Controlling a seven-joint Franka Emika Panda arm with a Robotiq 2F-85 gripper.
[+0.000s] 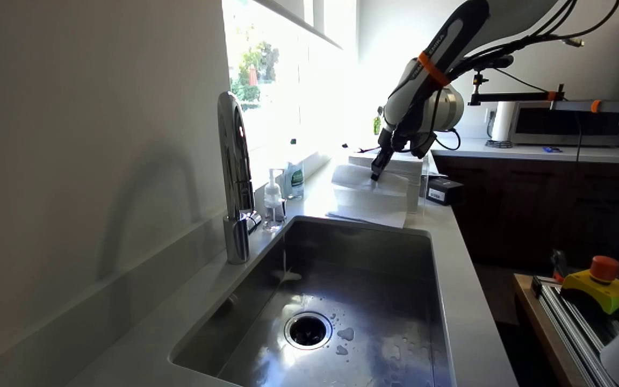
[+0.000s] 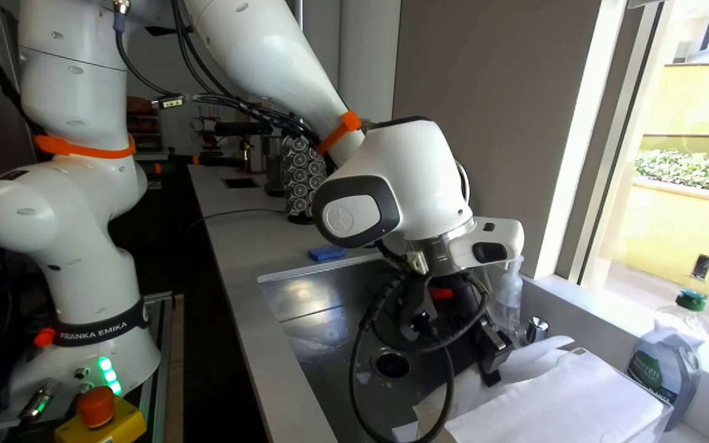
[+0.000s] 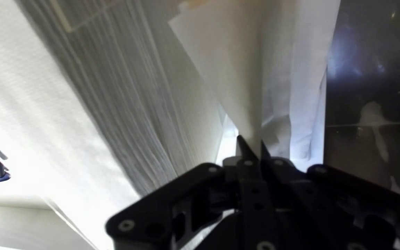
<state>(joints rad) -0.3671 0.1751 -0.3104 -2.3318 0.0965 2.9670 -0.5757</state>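
White and thin, a sheet (image 1: 368,187) appeared pinched at the tips of the end effector (image 3: 251,143), which stood closed and angled downward. Seen in an exterior view, the sheet was beyond the far end of the sink (image 1: 363,244), over the table (image 1: 473,317), its surface bent and creased around the point of contact. Just past it sat a white stack (image 2: 564,403), whose layered edges ran alongside the sheet in the wrist view; whether the two touched could not be told. More paper (image 1: 368,212) lay lower, at the sink's far rim, and it was unclear whether this belonged to the same sheet. To the left, by the window (image 1: 264,70), stood a pump (image 1: 273,199) and a bottle (image 1: 295,180), with the tap (image 1: 234,161) nearer along the same side; to the right of the stack rested a black box (image 1: 444,190), and the near part of the sink held its drain (image 1: 308,330). Judging by the closed grip beside the stack, the step in hand looked to be taking hold of the sheet, with the pinch made but the sheet not yet well apart from the other paper. The next move, whatever its direction, seemed to call for a firm pinch and slow motion, clear of the stack's edges and the wet sink, since so thin a sheet could snag, slip or tear.
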